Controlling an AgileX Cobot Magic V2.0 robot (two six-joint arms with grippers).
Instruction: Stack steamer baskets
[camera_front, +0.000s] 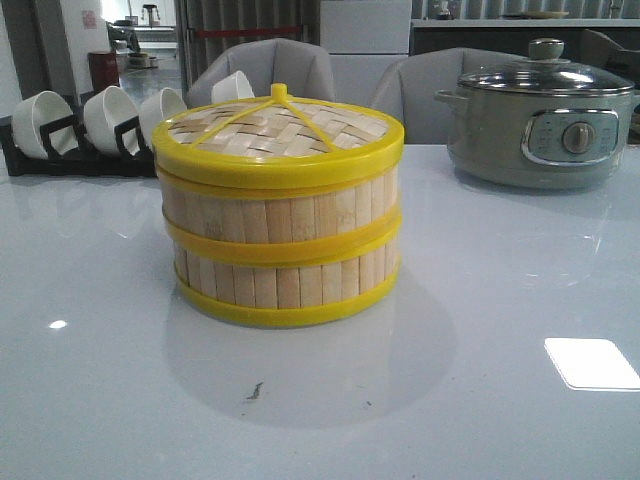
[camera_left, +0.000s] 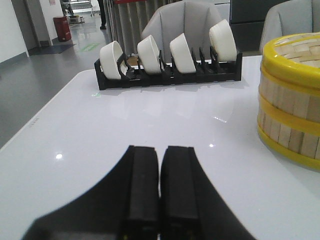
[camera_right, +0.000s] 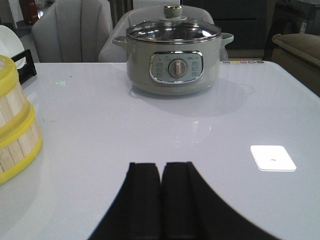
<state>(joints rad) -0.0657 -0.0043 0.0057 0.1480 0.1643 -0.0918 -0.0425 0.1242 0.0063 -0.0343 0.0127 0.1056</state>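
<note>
Nearest first: the left claw (camera_left: 160, 187) is sitting low over the desk (camera_front: 100, 400) with its pads pressed together, clenched on nothing. The right claw (camera_right: 161, 192) is doing the same on its side, pads meeting, nothing between them. Neither claw is touching a basket; both are sitting back from it.

Mid-desk, the steamer baskets (camera_front: 280, 255) are standing as one stack: two slat-walled tiers, one on the other, yellow rims lining up evenly. The lid (camera_front: 278, 130) is sitting on top, flat and centred, knob up. The left wrist view is showing the stack off to one side of the claw; the right wrist view is catching only its edge.

Judging from this, stacking is looking finished: no loose tier or lid is lying anywhere on the desk in any view. Nothing is looking left to do beyond the arms parking.

Farther back, the white bowls (camera_front: 110, 118) are standing in the black rack (camera_front: 60, 160) on the left, and the electric pot (camera_front: 545, 125) is sitting on the right.
</note>
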